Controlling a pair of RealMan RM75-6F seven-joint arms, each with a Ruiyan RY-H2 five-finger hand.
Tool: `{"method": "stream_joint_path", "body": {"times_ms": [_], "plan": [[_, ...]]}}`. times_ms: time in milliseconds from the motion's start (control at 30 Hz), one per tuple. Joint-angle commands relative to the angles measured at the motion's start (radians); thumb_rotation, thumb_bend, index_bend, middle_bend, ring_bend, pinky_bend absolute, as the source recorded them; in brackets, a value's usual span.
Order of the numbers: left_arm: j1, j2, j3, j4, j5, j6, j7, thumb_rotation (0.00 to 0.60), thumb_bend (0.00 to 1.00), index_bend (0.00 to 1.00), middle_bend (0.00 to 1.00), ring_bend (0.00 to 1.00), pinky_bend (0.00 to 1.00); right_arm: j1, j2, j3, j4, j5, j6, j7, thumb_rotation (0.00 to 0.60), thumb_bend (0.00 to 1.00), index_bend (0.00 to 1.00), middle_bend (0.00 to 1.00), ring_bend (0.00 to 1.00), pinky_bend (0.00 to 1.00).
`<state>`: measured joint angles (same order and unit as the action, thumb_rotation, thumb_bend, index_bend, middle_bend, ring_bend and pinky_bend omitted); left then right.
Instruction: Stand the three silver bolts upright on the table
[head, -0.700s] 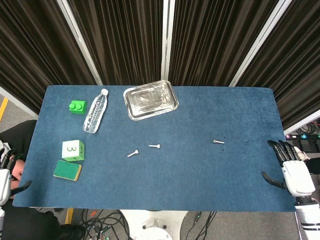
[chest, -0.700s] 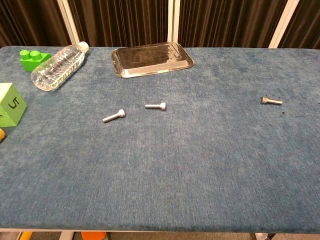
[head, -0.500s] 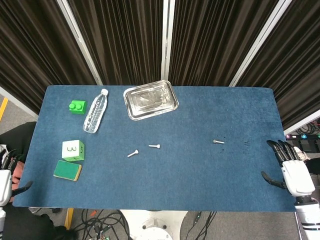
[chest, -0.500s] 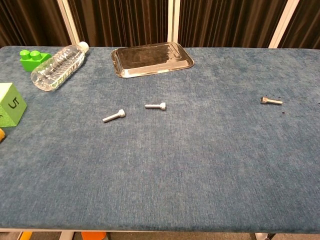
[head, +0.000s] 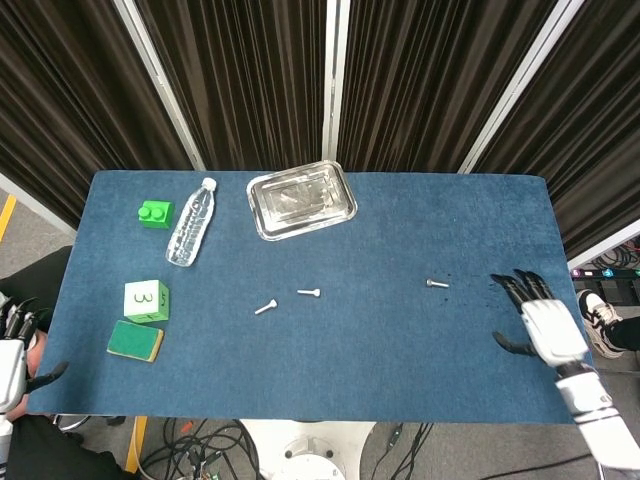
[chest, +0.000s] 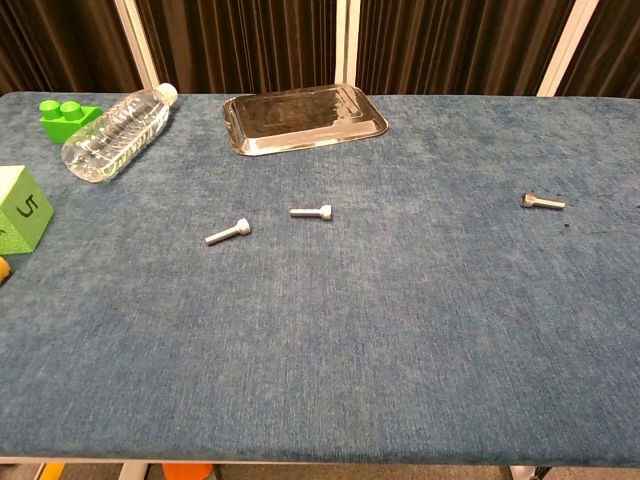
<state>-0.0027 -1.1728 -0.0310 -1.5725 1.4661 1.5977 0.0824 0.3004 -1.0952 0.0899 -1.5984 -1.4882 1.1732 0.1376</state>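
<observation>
Silver bolt (head: 437, 284) lies flat, crosswise on the blue bench (head: 400, 340), just left of the empty, spread-fingered right hand (head: 540, 326).

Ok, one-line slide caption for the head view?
Three silver bolts lie flat on the blue table; open right hand nearest one.

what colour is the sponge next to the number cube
Green on top with a yellow underside; the sponge shows best in the head view, just below the cube.

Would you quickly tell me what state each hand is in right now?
Left hand: open, holding nothing, at the table's left edge.
Right hand: open, fingers spread, holding nothing, over the table's right end.
</observation>
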Motion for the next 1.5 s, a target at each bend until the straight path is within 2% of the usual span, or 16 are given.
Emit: {"method": "stream_joint_path", "body": {"times_ms": [33, 267, 400, 600, 1000, 1500], "plan": [[0.0, -0.001, -0.001, 0.002, -0.001, -0.005, -0.005, 0.6, 0.04, 0.23, 0.12, 0.01, 0.0, 0.107, -0.09, 0.064, 0.069, 0.135, -0.137, -0.101, 0.6, 0.18, 0.2, 0.18, 0.0, 0.0], [-0.003, -0.001, -0.002, 0.004, -0.004, -0.023, -0.011, 0.6, 0.04, 0.23, 0.12, 0.01, 0.0, 0.194, -0.244, 0.114, 0.216, 0.284, -0.234, -0.167, 0.6, 0.18, 0.34, 0.21, 0.0, 0.0], [-0.005, -0.001, -0.004, 0.006, -0.006, -0.032, -0.015, 0.6, 0.04, 0.23, 0.12, 0.01, 0.0, 0.223, -0.313, 0.115, 0.285, 0.326, -0.261, -0.196, 0.6, 0.2, 0.4, 0.22, 0.0, 0.0], [-0.006, -0.005, -0.003, 0.011, -0.007, -0.044, -0.023, 0.6, 0.04, 0.23, 0.12, 0.01, 0.0, 0.248, -0.382, 0.112, 0.358, 0.377, -0.283, -0.25, 0.6, 0.21, 0.43, 0.22, 0.0, 0.0], [-0.006, -0.011, -0.004, 0.025, -0.008, -0.053, -0.04, 0.6, 0.04, 0.23, 0.12, 0.01, 0.0, 0.286, -0.44, 0.112, 0.432, 0.439, -0.335, -0.299, 0.6, 0.26, 0.45, 0.22, 0.0, 0.0], [-0.002, -0.015, -0.004, 0.033, -0.006, -0.056, -0.053, 0.6, 0.04, 0.23, 0.12, 0.01, 0.0, 0.309, -0.466, 0.114, 0.462, 0.481, -0.353, -0.331, 0.6, 0.29, 0.51, 0.24, 0.0, 0.0]]}}
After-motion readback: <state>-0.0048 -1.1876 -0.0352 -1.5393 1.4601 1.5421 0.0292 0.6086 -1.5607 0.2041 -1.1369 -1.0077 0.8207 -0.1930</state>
